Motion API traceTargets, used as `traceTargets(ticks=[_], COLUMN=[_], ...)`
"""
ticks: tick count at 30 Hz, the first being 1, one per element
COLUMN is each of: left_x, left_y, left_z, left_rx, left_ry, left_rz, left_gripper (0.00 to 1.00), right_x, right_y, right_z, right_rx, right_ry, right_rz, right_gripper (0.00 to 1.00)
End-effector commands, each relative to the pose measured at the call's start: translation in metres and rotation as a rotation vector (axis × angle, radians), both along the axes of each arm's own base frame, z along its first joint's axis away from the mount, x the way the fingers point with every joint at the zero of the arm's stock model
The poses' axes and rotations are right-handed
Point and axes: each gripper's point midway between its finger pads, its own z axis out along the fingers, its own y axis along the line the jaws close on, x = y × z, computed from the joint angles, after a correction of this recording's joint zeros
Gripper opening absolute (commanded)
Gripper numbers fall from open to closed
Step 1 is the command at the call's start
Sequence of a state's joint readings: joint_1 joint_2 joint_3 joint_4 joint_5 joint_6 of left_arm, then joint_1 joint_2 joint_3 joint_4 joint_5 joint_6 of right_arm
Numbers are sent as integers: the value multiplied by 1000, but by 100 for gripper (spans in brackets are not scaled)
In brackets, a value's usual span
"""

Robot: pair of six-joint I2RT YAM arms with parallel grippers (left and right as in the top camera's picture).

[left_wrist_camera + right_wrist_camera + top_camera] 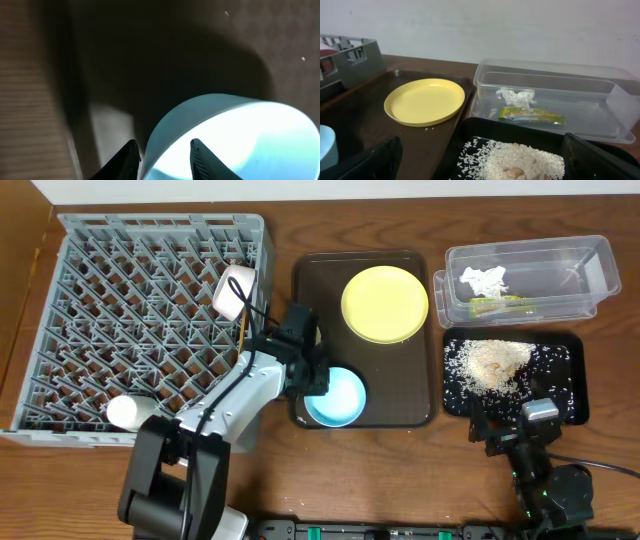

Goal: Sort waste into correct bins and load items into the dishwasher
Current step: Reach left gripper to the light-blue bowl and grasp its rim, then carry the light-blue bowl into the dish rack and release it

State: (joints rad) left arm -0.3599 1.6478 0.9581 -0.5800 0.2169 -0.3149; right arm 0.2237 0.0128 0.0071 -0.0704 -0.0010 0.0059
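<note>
The light blue bowl (340, 397) sits at the front of the brown tray. My left gripper (312, 376) is down on its left edge. In the left wrist view the bowl (240, 135) has its rim between my fingers, one outside and one inside, and the gripper (164, 145) is open with a gap left at the inner finger. The yellow plate (385, 303) lies at the tray's back. A white bowl (235, 288) and an orange stick (245, 330) rest in the grey dish rack (100, 320). My right gripper (512, 430) is wide open and holds nothing.
The clear tub (590, 270) holds the paper scrap (484, 279) and the wrapper (500, 304). The black tray (570, 380) holds rice crumbs (495, 363). The brown serving tray (310, 290) lies between rack and bins. A few crumbs lie on it by the plate (425, 101).
</note>
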Motion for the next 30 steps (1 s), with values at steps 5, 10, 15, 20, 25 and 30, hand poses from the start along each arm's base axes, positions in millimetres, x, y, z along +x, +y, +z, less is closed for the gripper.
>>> traceTargets(ticks=[5, 10, 15, 20, 25, 30], left_x=[-27, -25, 20, 26, 15, 17], left_y=[-4, -8, 72, 162, 200, 215], left_z=[-33, -30, 69, 172, 226, 228], left_rx=[-26, -51, 336, 830, 1161, 1383], left_ry=[92, 100, -160, -456, -558, -456], left_rz=[-17, 11, 152, 339, 390, 275], left_gripper=[27, 7, 8, 8, 8, 8], right_x=[1, 1, 1, 1, 1, 1], right_y=[-3, -3, -3, -3, -3, -3], right_z=[-1, -1, -1, -1, -1, -1], right_rx=[-11, -11, -11, -11, -11, -11], right_ry=[1, 1, 1, 1, 2, 2], right_rz=[-12, -12, -12, -12, -12, -12], right_gripper=[99, 99, 99, 99, 99, 99])
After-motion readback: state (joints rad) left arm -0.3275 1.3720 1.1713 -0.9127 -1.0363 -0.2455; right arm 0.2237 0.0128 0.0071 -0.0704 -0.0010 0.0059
